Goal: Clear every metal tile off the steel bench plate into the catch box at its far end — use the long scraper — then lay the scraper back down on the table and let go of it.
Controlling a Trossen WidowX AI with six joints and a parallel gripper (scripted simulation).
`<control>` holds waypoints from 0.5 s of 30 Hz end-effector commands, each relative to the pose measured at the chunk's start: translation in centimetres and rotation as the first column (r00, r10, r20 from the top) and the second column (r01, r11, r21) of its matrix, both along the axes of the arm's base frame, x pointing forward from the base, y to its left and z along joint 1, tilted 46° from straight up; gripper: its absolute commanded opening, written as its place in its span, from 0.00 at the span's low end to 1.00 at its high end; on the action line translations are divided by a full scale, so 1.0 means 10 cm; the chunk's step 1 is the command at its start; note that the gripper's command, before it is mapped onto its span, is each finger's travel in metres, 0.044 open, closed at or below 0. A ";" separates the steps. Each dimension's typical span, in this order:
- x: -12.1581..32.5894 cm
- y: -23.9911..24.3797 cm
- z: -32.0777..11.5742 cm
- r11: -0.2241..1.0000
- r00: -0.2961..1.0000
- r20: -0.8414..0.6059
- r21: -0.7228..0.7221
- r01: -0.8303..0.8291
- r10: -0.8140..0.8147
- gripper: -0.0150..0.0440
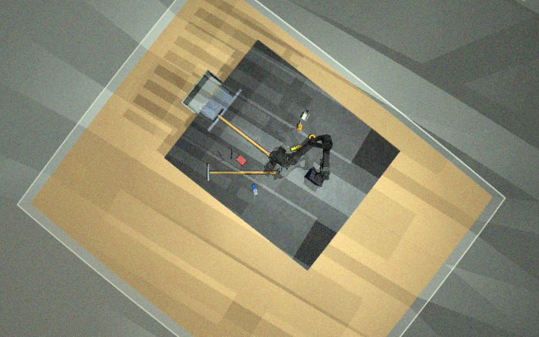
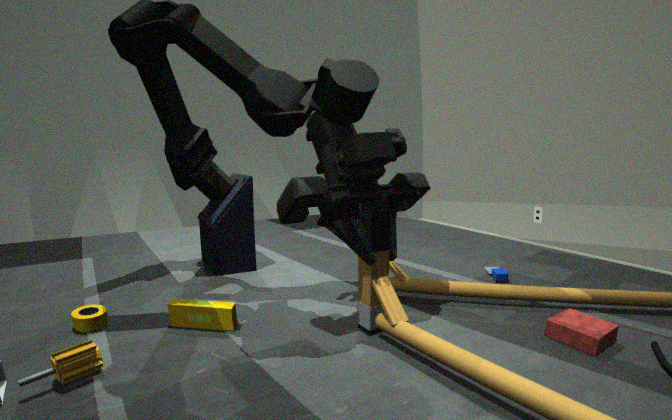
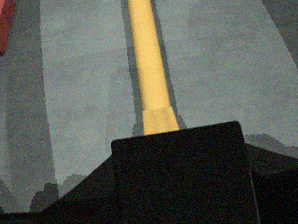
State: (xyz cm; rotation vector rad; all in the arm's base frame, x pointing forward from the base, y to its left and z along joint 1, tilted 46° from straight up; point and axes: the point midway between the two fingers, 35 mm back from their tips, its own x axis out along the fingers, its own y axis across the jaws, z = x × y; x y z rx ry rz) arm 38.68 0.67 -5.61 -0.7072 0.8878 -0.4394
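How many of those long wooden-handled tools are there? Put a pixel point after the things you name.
2: one handle (image 1: 244,135) (image 2: 485,362) (image 3: 149,60) held in the fingers (image 1: 272,156) (image 2: 375,255), the other (image 1: 242,172) (image 2: 511,291) lying near the red block (image 1: 241,160) (image 2: 579,331).

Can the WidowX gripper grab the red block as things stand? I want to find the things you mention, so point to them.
Probably not yet: the gripper (image 1: 279,160) (image 2: 378,258) is shut on the upright grip of a scraper (image 1: 244,135) (image 2: 464,360) (image 3: 150,65). The red block (image 1: 241,160) (image 2: 580,331) (image 3: 6,25) looks close enough, lying between the two long handles, so letting go first would likely be needed.
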 end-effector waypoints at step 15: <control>-0.27 0.01 0.05 1.000 1.000 0.017 0.002 -0.008 0.008 0.25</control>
